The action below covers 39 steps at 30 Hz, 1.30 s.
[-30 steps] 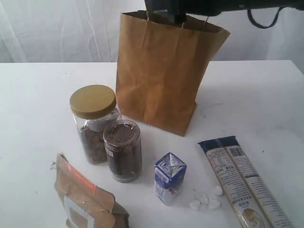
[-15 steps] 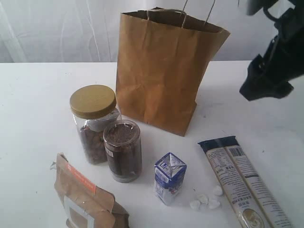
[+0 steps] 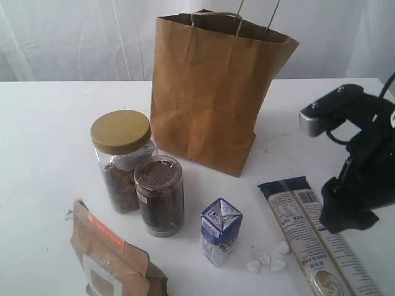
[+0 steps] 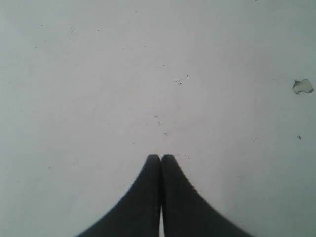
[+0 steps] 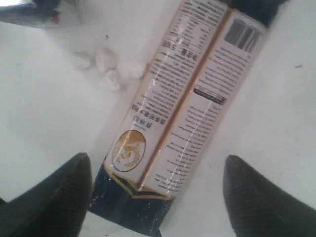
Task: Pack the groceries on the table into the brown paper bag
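Since the right jaws hang wide open and empty over the long printed packet [image 3: 321, 240], we read it as the next item to pack. It lies flat on the bench [image 3: 49, 135] at near right. 1 end runs off the near edge of the exterior view and the dark-blue end points toward the bag.

Handling, our guess: the film is glossy, so slippery. It's long, narrow, prob. light, w/ contents maybe brittle, so it'd likely sag or pivot if held by 1 end. The best hold looks to be across the narrow width, approx. mid-length, w/ a gentle squeeze.

In the right wrist view the packet [image 5: 182, 98] sits between the 2 fingers but skewed to them. Its emblem end is nearer 1 finger than the other, and nothing is touching yet. We'd square up and shift along the packet before closing.

Also near are the kraft pouch w/ orange strip [image 3: 111, 259] at near left and the small blue-white carton [image 3: 220, 229], upright. A few small white lumps [image 3: 266, 259] lie between the carton and the packet. Further back, the smaller dark-filled jar [image 3: 159, 194] stands just beside the clear jar w/ tan lid [image 3: 122, 157]. Farthest is the brown paper bag [image 3: 210, 92], upright, mouth open, handles up.

The left jaws are pressed shut on nothing above bare bench, out of the exterior view.
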Each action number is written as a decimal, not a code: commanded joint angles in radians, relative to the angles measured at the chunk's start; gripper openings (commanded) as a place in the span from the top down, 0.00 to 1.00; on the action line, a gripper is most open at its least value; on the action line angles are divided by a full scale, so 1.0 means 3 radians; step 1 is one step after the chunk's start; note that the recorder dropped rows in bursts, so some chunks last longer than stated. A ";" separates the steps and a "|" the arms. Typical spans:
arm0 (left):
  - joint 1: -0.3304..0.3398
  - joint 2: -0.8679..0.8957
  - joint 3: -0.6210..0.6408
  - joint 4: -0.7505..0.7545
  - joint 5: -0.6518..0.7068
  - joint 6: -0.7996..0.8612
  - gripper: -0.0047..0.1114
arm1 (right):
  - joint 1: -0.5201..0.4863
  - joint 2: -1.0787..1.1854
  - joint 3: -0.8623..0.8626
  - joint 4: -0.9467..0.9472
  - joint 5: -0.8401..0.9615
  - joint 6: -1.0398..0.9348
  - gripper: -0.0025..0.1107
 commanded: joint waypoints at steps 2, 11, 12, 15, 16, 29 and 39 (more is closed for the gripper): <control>-0.0012 -0.0016 0.0018 0.0000 0.0119 0.0000 0.96 | -0.0004 -0.0009 0.0432 -0.0449 -0.0746 0.0658 0.68; -0.0012 -0.0016 0.0018 0.0000 0.0119 0.0000 0.96 | -0.0010 -0.0015 0.0831 -0.0779 -0.1342 0.1277 0.98; -0.0012 -0.0016 0.0018 0.0000 0.0119 0.0000 0.96 | -0.0028 -0.0033 0.0853 -0.0918 -0.1367 0.1415 0.98; -0.0012 -0.0016 0.0018 0.0000 0.0119 0.0000 0.96 | -0.0182 -0.0108 0.0876 -0.1051 -0.1510 0.1695 0.98; -0.0012 -0.0016 0.0018 0.0000 0.0119 0.0000 0.96 | -0.0272 -0.0127 0.0876 -0.1051 -0.1572 0.1714 0.98; -0.0012 -0.0016 0.0018 0.0065 -0.0002 0.0000 0.96 | -0.1137 0.0051 -0.0303 0.1158 -0.1210 -0.0868 0.98; -0.0012 -0.0016 0.0018 0.0065 -0.0002 0.0000 0.96 | -0.1131 0.0821 -0.1994 0.1808 -0.0362 -0.2629 0.98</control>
